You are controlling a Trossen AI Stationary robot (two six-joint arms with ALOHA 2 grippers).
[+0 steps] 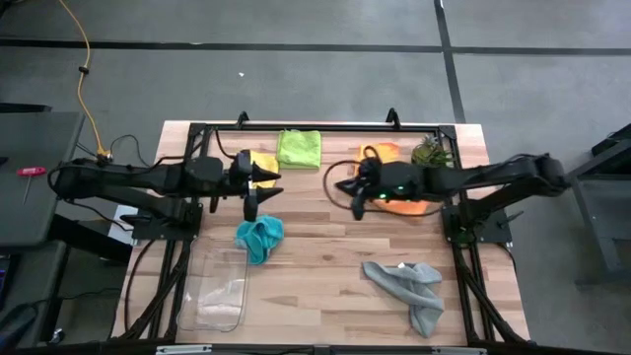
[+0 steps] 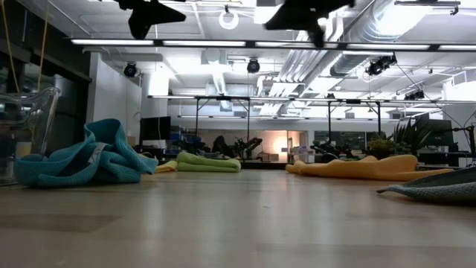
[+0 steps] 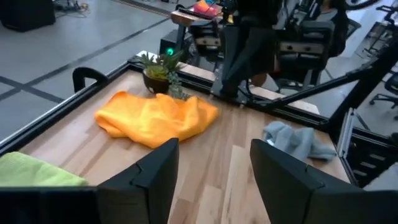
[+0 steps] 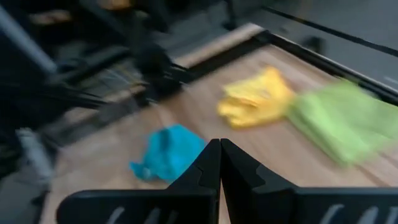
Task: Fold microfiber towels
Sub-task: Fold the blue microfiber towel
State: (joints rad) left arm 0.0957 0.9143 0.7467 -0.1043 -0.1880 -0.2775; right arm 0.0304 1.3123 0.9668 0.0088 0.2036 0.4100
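Note:
Five towels lie on the wooden table. The lime green towel (image 1: 299,148) lies flat at the far edge. The yellow towel (image 1: 262,161) lies beside it, partly under my left gripper (image 1: 264,183). The orange towel (image 1: 394,179) lies spread under my right arm. The teal towel (image 1: 259,238) sits crumpled in the middle left, and the grey towel (image 1: 409,289) lies crumpled at the near right. My left gripper (image 3: 214,180) is open and empty, high above the table. My right gripper (image 4: 219,163) is shut and empty, also high, near the table's middle (image 1: 345,185).
A clear plastic tray (image 1: 217,291) lies at the near left corner. A small spiky green plant (image 1: 431,153) stands at the far right, beside the orange towel. Black frame rails run along the table's far edge and sides. Bare wood (image 1: 315,286) shows between the teal and grey towels.

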